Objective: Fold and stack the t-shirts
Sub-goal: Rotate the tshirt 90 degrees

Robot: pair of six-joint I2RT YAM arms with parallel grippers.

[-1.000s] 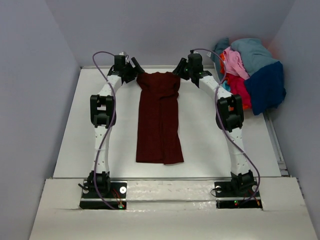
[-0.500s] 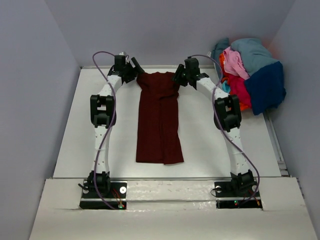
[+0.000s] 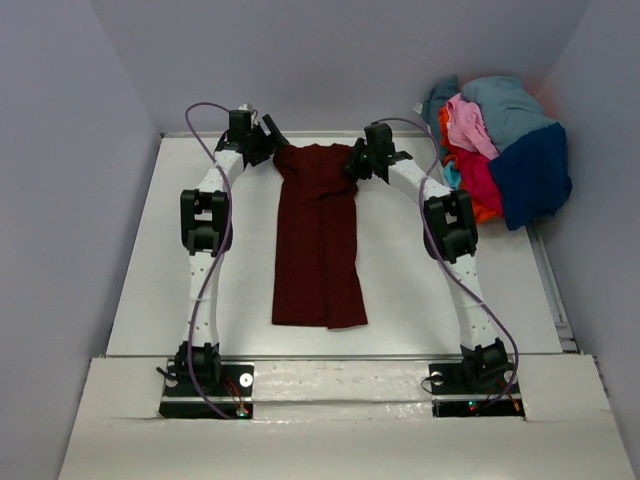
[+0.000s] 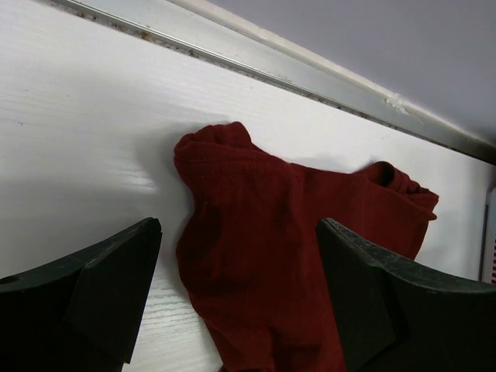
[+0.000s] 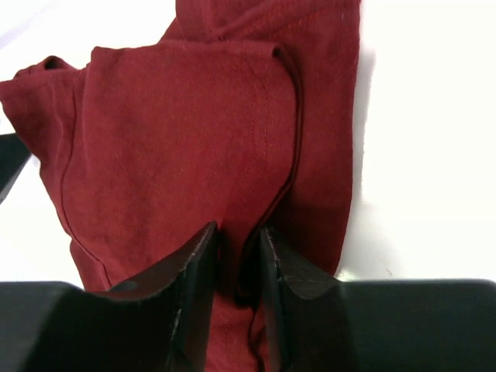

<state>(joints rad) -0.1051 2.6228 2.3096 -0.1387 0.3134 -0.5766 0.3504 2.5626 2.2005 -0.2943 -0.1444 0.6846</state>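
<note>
The dark maroon t-shirt (image 3: 320,235) lies on the table as a long narrow strip, sides folded in, running from the far edge toward me. My left gripper (image 3: 272,140) is open at its far left corner; in the left wrist view (image 4: 240,294) the jaws straddle the cloth (image 4: 263,232) without closing on it. My right gripper (image 3: 353,163) is at the far right corner, shut on a fold of the maroon shirt (image 5: 178,132), as the right wrist view (image 5: 239,263) shows. The pink (image 3: 470,125), light teal-blue (image 3: 505,100), navy (image 3: 535,175) and red (image 3: 478,180) shirts lie heaped at the far right.
The white table (image 3: 150,260) ends at a metal rail (image 4: 310,74) along its far edge, just beyond the shirt. The heap of shirts sits against the right wall. Purple walls enclose the table on three sides.
My right gripper has come down onto the shirt's far right corner and now grips a fold there. The left arm and the shirt's body have not moved.
</note>
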